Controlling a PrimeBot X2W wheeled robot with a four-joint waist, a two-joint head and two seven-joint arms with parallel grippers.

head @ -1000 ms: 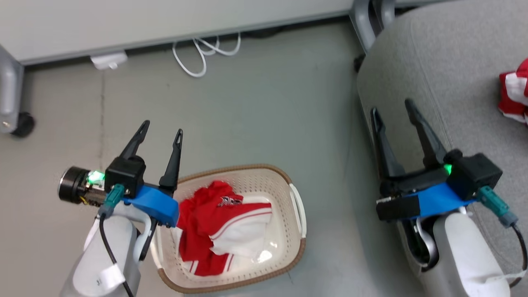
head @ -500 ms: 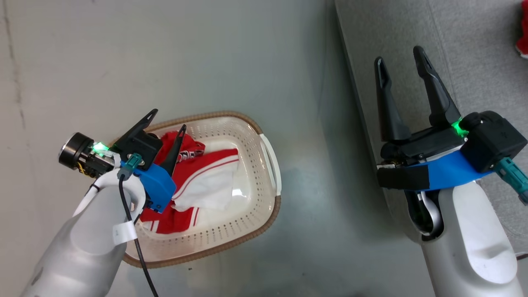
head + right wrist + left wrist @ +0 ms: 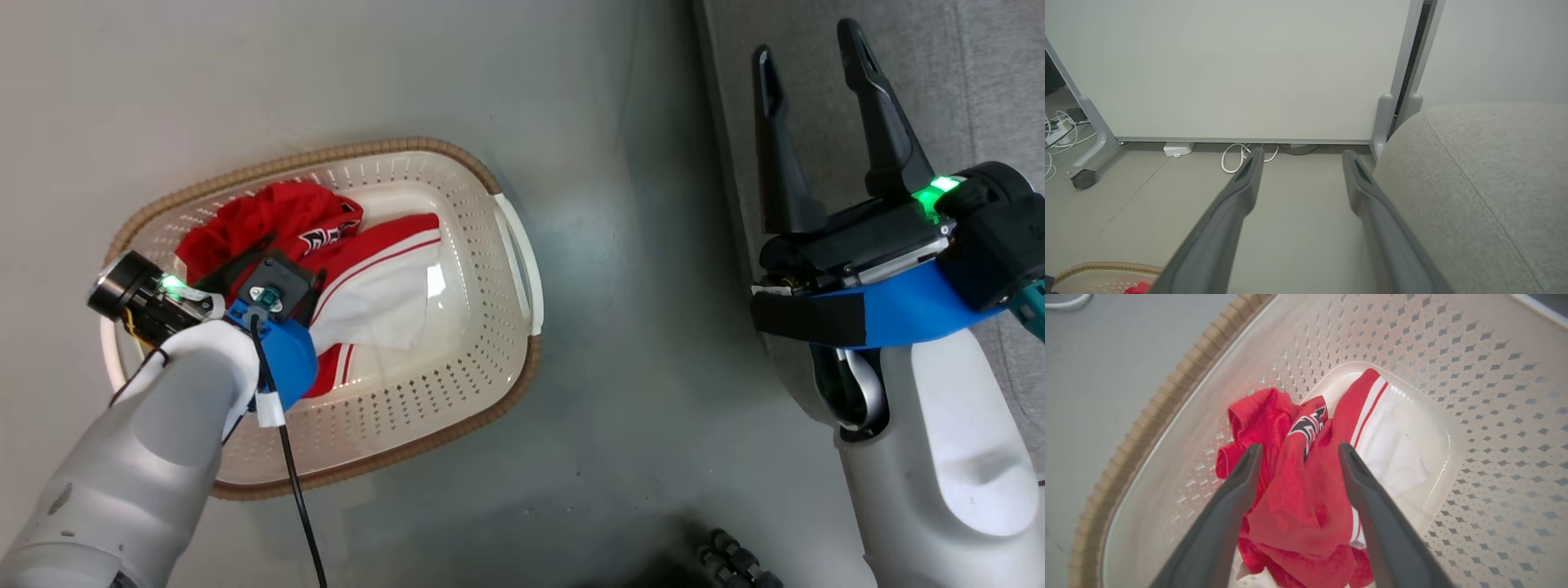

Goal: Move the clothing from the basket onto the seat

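Inside the oval cream perforated basket (image 3: 1474, 355), your left gripper (image 3: 1300, 447) straddles the soft red clothing (image 3: 1298, 506), jaws wide; grasp step, likely: close next.

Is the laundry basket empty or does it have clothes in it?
Not empty. Crumpled red and white clothing lies in the basket, the open left gripper poised around a red fold.

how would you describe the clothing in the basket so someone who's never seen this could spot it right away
On the floor left of the grey seat sits an oval cream basket with a brown rim. Inside it, under the open left gripper, lies the clothing: a crumpled red heap with white stripes, the one red thing in that pale basket.
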